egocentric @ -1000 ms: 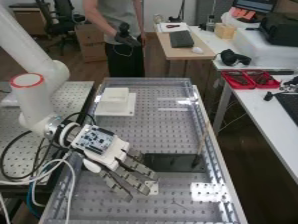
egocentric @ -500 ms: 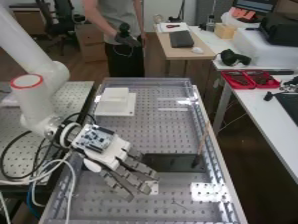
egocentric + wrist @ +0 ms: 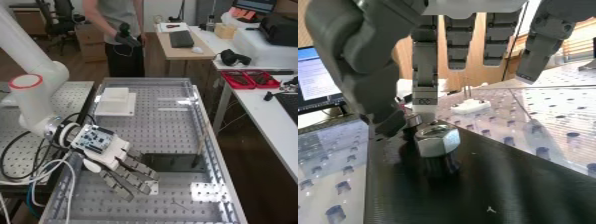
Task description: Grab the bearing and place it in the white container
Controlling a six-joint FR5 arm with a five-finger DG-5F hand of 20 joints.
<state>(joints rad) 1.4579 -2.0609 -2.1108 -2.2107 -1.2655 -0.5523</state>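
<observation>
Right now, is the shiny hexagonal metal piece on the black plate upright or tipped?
Upright: the piece has its hexagonal head uppermost, above a dark part.

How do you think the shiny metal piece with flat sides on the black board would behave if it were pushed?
The metal piece looks solid, so it is probably stiff and fairly heavy for its size. Its smooth, glossy faces may be slippery. Those flat sides should make it less apt to roll.

Brown floor (image 3: 70,71) — white desk (image 3: 258,102), cardboard boxes (image 3: 91,49)
</observation>
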